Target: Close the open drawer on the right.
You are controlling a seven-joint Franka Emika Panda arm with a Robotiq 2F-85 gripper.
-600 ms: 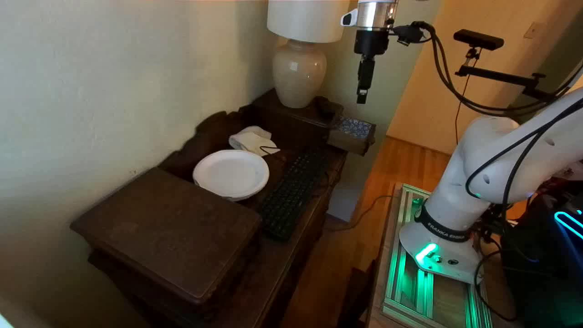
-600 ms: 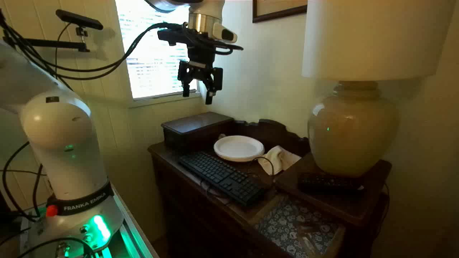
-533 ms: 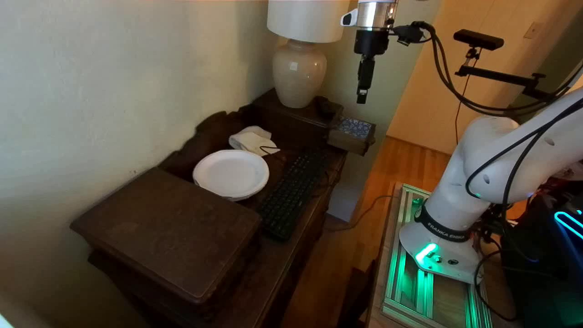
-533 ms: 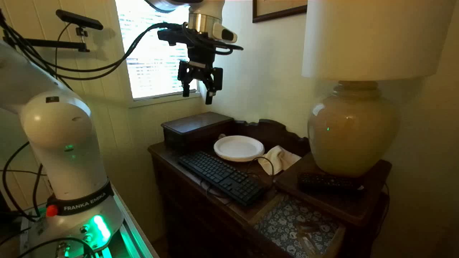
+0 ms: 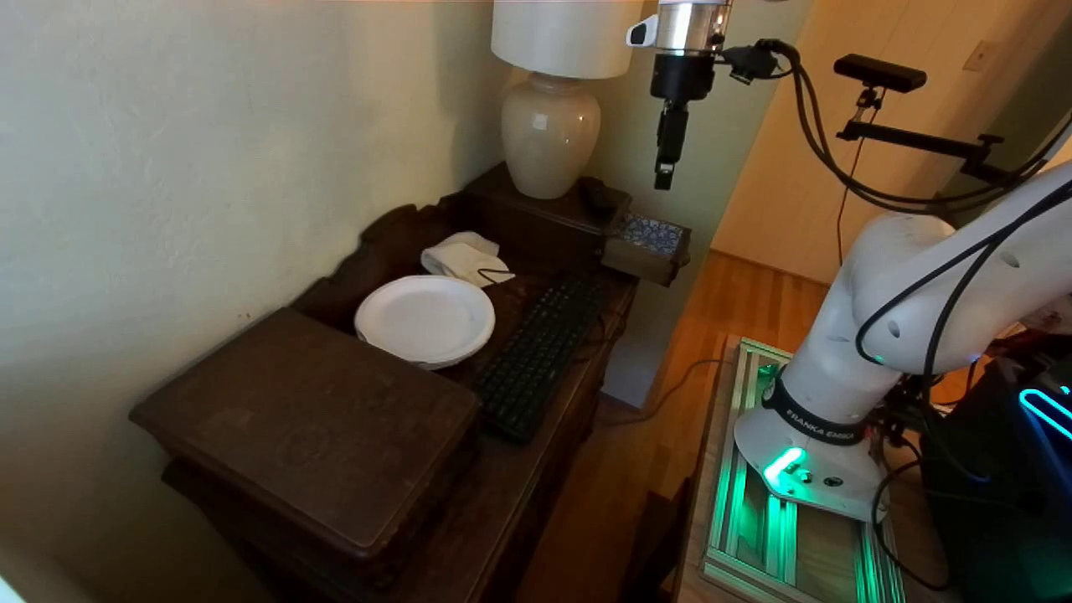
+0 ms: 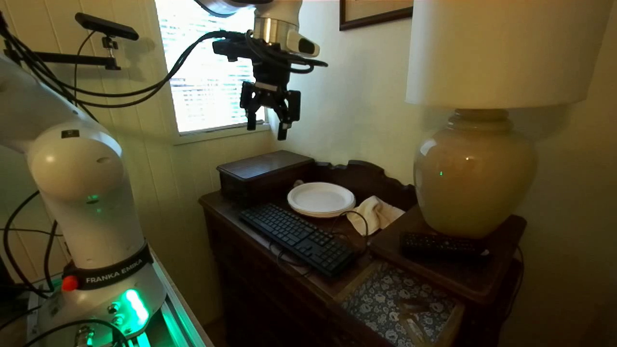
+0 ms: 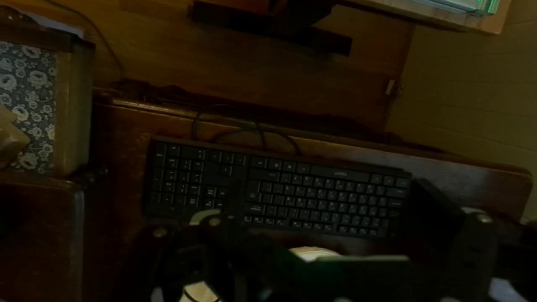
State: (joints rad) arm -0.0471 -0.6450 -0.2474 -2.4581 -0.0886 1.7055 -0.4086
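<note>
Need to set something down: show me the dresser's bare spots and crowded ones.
Widest: the bare top of the dark box, beside the white plate. A narrower strip of dresser lies bare between that box, keyboard and front edge. Crowded: the middle, with plate, keyboard and cloth, and the end with lamp and remote. The open drawer holds a tan object.

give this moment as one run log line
floral-lined drawer: open, items inside | gripper: open, raised, clear of drawer, nothing held | closing: not yet done
</note>
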